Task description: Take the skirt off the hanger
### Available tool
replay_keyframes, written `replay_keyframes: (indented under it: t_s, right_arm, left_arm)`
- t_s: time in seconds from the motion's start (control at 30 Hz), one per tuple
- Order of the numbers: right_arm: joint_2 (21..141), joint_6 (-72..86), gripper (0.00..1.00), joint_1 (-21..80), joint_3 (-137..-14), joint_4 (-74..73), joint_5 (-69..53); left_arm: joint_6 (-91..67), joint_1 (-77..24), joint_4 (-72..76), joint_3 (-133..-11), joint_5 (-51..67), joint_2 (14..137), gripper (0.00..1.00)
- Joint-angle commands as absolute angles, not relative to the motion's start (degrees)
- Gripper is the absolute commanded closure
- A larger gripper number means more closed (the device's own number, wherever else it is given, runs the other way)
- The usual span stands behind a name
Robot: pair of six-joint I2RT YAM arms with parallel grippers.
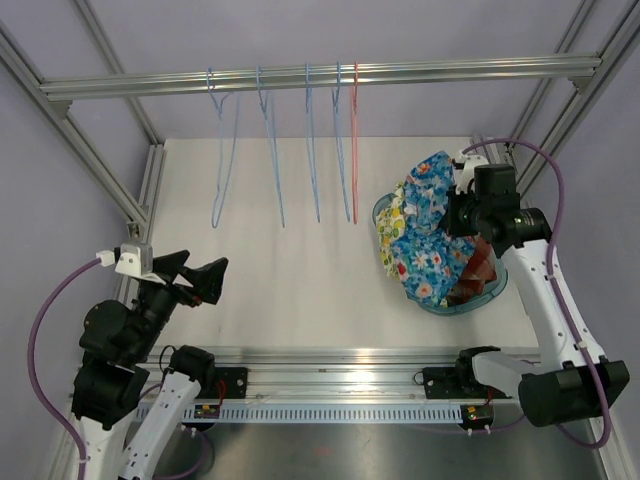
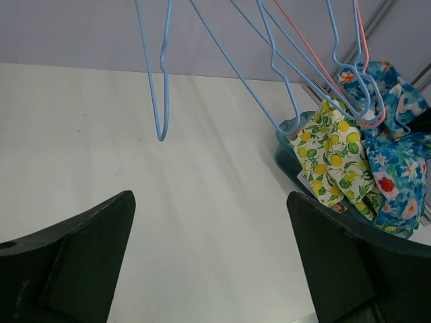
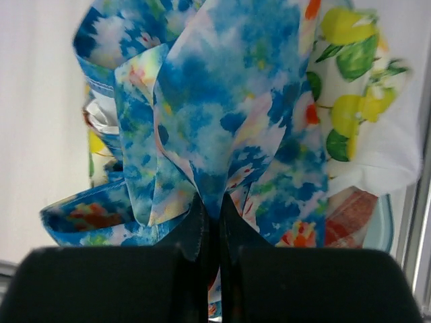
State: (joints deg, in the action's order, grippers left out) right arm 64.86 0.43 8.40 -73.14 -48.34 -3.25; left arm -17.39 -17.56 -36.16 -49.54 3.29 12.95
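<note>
The skirt (image 1: 420,250), blue with a flower print, is bunched up over the basket (image 1: 470,303) at the right side of the table (image 1: 290,270), clear of every hanger. The right gripper (image 3: 209,208) is clamped on a fold of it, its fingers pressed together with cloth between them, and the rest of the fabric spills down into the basket.

Two other cloths share the basket. A lemon cloth (image 1: 392,222) lies against the skirt's left side and a plaid cloth (image 1: 478,268) is tucked under its right edge.

Five bare wire hangers hang from the rail (image 1: 450,72) across the back: four blue hangers (image 1: 270,170) and one red hanger (image 1: 354,150). The red one is nearest the basket, with its lower end just beside the left rim.

The left gripper (image 1: 205,260) is well apart at the near left, above bare table, with its fingers spread wide and holding nothing.
</note>
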Motion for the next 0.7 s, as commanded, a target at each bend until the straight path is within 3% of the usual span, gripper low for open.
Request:
replay_keyframes:
  t_s: [0.0, 0.2, 0.43, 0.67]
  right_arm:
    - [68.1, -4.1, 1.0, 8.0, -67.7, -45.9, -7.2]
    - [75.4, -7.9, 1.0, 6.9, -59.1, -40.0, -5.1]
    - [82.9, -11.0, 0.97, 3.9, -60.4, -38.1, -7.1]
    - [79.4, -20.0, 0.77, 1.6, -69.2, -46.9, -13.3]
  left_arm:
    - [-17.4, -17.8, -33.0, -50.3, 4.4, 12.1, 0.01]
    - [-18.0, -17.8, -33.1, -50.2, 4.6, 12.0, 0.01]
    - [-18.6, -17.8, -33.0, -50.1, 4.4, 12.1, 0.01]
    - [-18.7, -17.8, -32.7, -50.8, 4.3, 12.7, 0.01]
